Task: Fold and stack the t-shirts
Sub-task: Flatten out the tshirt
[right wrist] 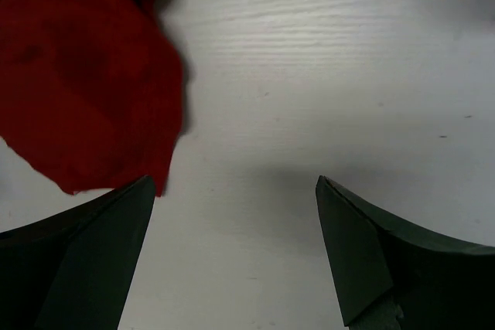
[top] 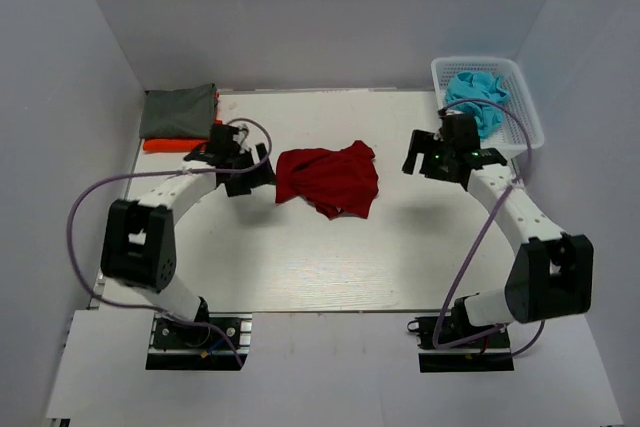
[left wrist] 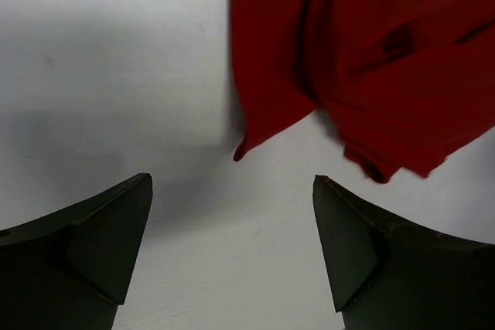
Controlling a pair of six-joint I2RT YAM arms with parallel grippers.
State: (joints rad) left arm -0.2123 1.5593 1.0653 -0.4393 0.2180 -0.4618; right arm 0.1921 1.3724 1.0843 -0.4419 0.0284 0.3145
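Jaws stand wide and empty on both the left gripper (left wrist: pixel 230 187) and the right gripper (right wrist: pixel 236 187). Each hovers near the crumpled dark red t-shirt (top: pixel 330 179), which lies in the middle of the table (top: pixel 300 267) between them. The step in hand looks like spreading it flat: each gripper should pinch an outer edge rather than a bunched fold, then both draw apart evenly. Counted: one dark red t-shirt; one grey-green t-shirt (top: pixel 180 112) folded at the far left corner, atop one orange t-shirt (top: pixel 160 145); a turquoise heap (top: pixel 478 97) in the one white basket (top: pixel 525 107), its number unclear.
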